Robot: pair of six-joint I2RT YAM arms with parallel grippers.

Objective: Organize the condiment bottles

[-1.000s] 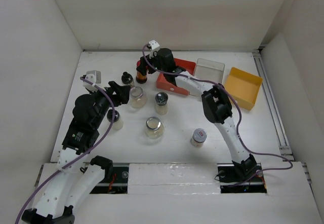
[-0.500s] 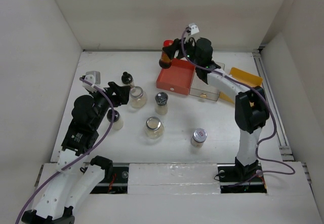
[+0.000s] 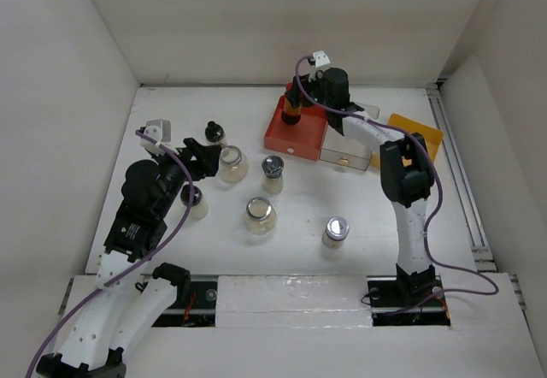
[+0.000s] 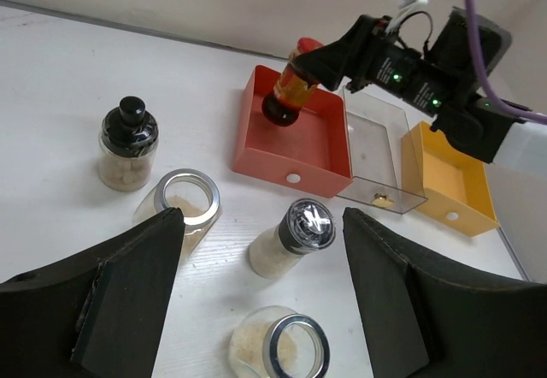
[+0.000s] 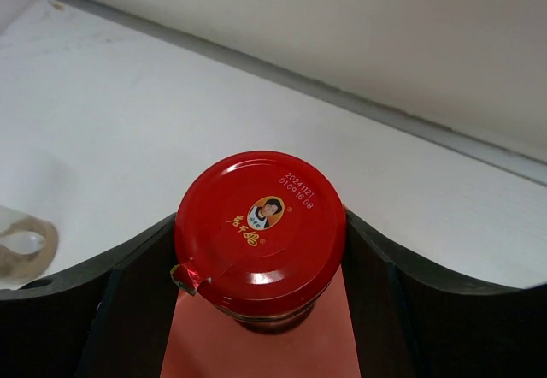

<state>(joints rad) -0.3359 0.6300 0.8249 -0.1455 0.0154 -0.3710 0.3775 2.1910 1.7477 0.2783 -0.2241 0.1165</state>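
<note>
Nearest you, the left fingers (image 4: 128, 301) stand wide apart and hold nothing, at about 9 o'clock high above the surface (image 3: 303, 194), with a silver-lidded jar (image 3: 232, 162) well below them. Farther out, toward 12 o'clock, the right fingers (image 5: 120, 310) are clamped on the red-capped dark bottle (image 3: 292, 109) — its body tilted — over the red tray (image 3: 286, 144). Bring it upright before you lower, and let go only once the base sits flat — a tilted release would likely tip it.
</note>
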